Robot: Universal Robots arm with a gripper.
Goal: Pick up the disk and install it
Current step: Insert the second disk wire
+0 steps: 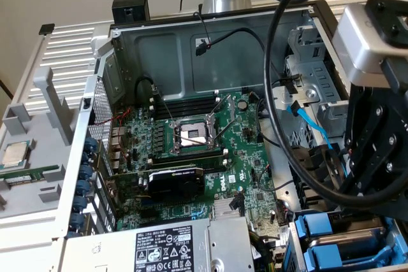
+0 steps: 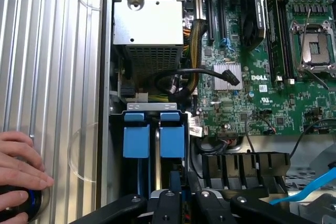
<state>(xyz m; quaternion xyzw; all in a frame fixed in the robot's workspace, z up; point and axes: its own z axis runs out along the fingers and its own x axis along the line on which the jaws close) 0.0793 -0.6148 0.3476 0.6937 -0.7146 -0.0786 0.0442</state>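
Two blue carriers stand side by side in the drive bay at the case's corner. The disk (image 2: 172, 135) is the one in line with my gripper (image 2: 184, 201), and its blue frame runs back between my fingers. My black fingers (image 2: 167, 202) stand close together on its near end. In the exterior view the gripper (image 1: 360, 205) hangs low over the bay at the right, just above the blue carriers and the disk (image 1: 331, 237).
The second blue carrier (image 2: 136, 137) sits beside the disk. The power supply (image 2: 147, 24) borders the bay and the motherboard (image 1: 204, 151) fills the case floor. A thick black cable (image 1: 274, 93) loops by my arm. A person's hand (image 2: 18, 174) rests on the ribbed panel.
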